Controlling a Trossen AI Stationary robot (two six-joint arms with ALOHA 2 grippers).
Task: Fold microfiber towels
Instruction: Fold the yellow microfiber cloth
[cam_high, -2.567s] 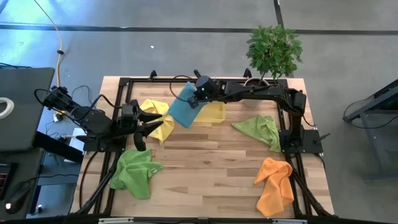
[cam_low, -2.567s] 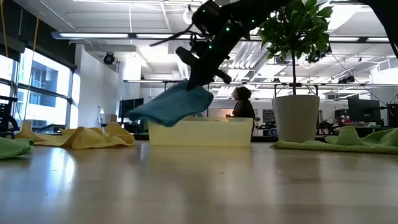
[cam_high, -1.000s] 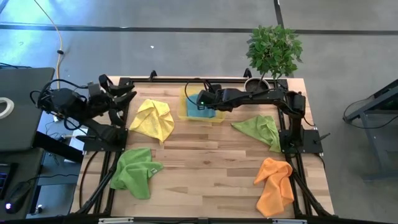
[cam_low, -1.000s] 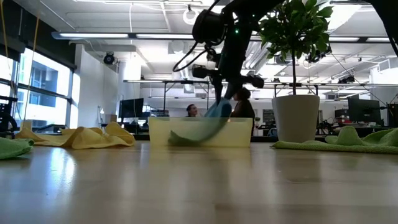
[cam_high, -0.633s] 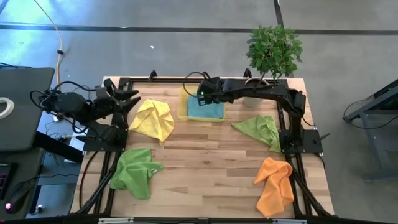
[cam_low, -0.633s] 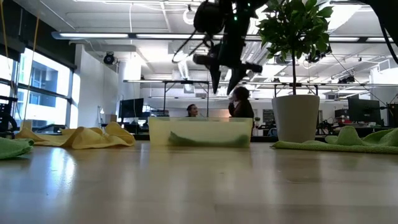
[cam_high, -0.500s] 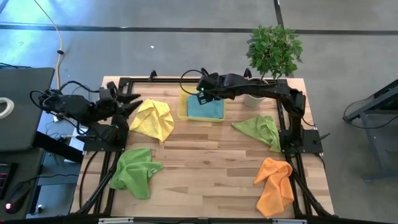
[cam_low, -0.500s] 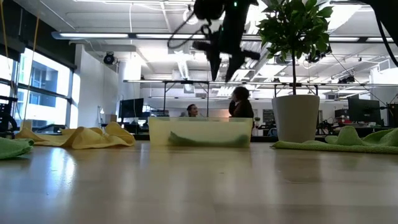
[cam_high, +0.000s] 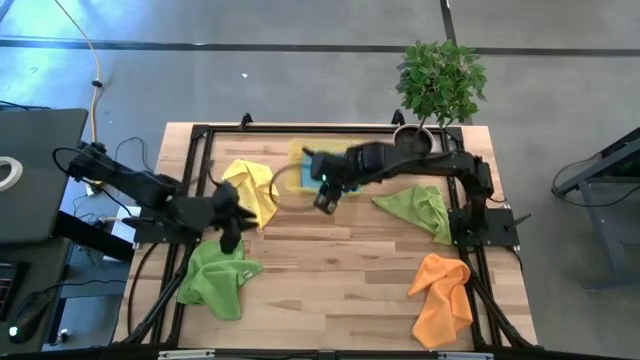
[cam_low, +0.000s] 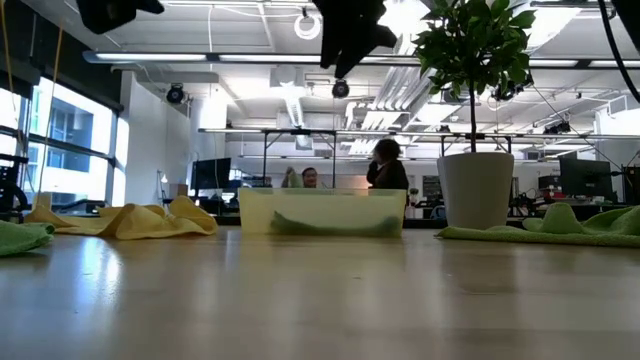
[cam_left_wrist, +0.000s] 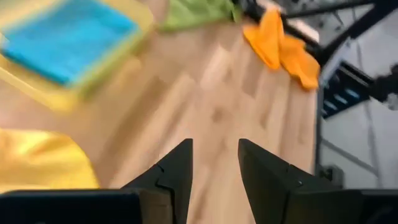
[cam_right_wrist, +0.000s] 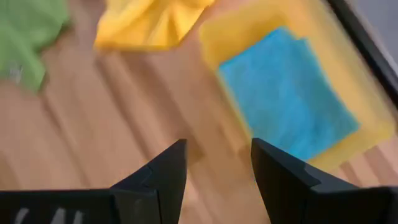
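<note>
A folded blue towel (cam_right_wrist: 289, 93) lies flat in the yellow tray (cam_high: 298, 152) at the far middle of the table. A crumpled yellow towel (cam_high: 252, 190) lies left of the tray. One green towel (cam_high: 215, 275) lies near left, another (cam_high: 420, 210) at the right, and an orange towel (cam_high: 440, 295) near right. My right gripper (cam_high: 323, 200) hangs open above the boards just nearer than the tray. My left gripper (cam_high: 230, 225) hangs open between the yellow towel and the left green towel. Neither has anything between its fingers.
A potted plant (cam_high: 440, 85) stands at the far right corner, its white pot (cam_low: 475, 190) beside the tray. The table's dark frame rails (cam_high: 200, 135) run along the edges. Bare boards lie in the table's middle (cam_high: 340, 260). People show in the room beyond (cam_low: 385, 165).
My right gripper has opened and let go of the blue towel, which now lies flat in the tray. It has then risen and drawn toward the near edge, rolling as it went. My left gripper has swung from the far left corner down over the yellow towel's near edge.
</note>
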